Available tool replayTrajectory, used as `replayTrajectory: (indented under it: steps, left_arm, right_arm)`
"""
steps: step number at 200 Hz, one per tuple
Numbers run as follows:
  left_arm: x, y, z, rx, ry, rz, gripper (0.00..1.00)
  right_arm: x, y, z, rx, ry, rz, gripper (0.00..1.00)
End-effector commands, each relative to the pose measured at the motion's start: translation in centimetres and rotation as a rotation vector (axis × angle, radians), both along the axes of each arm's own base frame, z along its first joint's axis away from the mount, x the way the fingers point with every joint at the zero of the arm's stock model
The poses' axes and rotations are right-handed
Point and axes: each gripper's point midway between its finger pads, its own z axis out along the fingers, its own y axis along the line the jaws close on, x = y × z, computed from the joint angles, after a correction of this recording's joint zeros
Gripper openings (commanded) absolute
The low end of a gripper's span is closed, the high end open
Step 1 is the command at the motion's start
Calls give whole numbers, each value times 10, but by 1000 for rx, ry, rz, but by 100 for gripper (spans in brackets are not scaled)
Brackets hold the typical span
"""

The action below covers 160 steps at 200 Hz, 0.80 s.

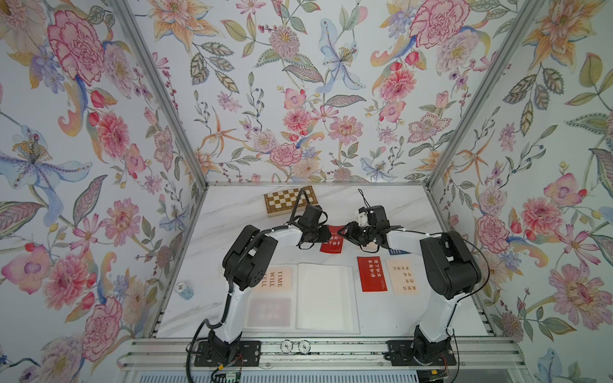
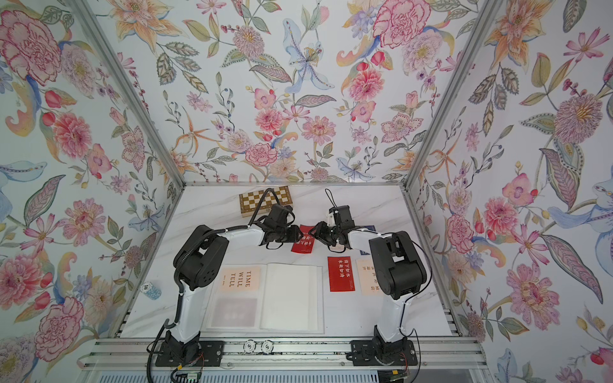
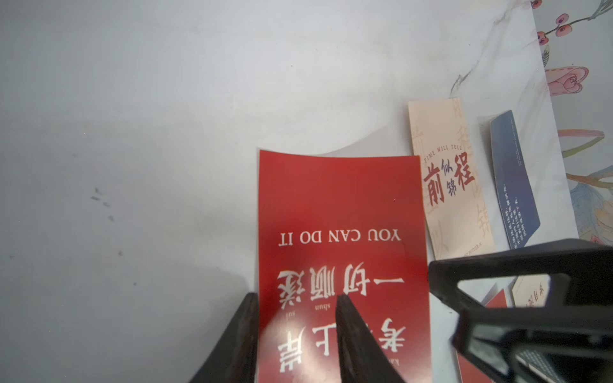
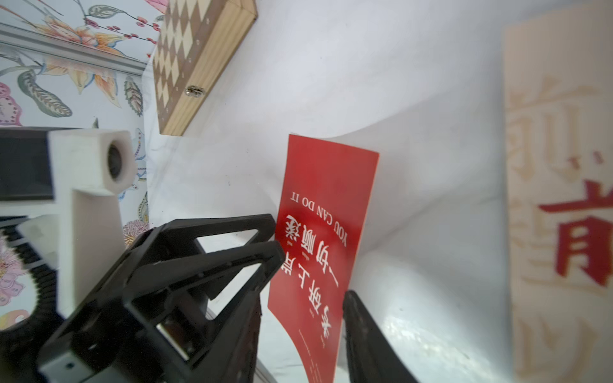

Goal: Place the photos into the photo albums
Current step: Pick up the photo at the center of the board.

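I am holding the red photo raised off the surface just beyond the far edge of the open photo album, the left claw pinching one edge while the right claw is straddling it, its grip unclear to me, probably so I can regrip it for sleeving.

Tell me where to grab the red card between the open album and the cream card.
Probably its near short edge, coming low from the robot's side: the red card lies flat on the table, the album and cream card flank its long edges, and bare table faces that end.
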Motion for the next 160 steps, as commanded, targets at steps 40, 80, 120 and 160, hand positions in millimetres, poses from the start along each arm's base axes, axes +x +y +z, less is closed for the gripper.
replayTrajectory:
  steps: [40,80,120,160]
  left_arm:
    - [-22,11,-18,-47,125,23,37]
    - [-22,13,-14,-74,127,32,36]
    - [-23,15,-14,-77,127,32,36]
    - [-23,17,-13,-82,129,36,36]
  right_arm:
    - [4,14,27,128,-78,3,43]
    - [5,23,26,160,-85,11,42]
    - [1,34,16,133,-65,36,38]
    - [-2,36,6,75,-44,40,30]
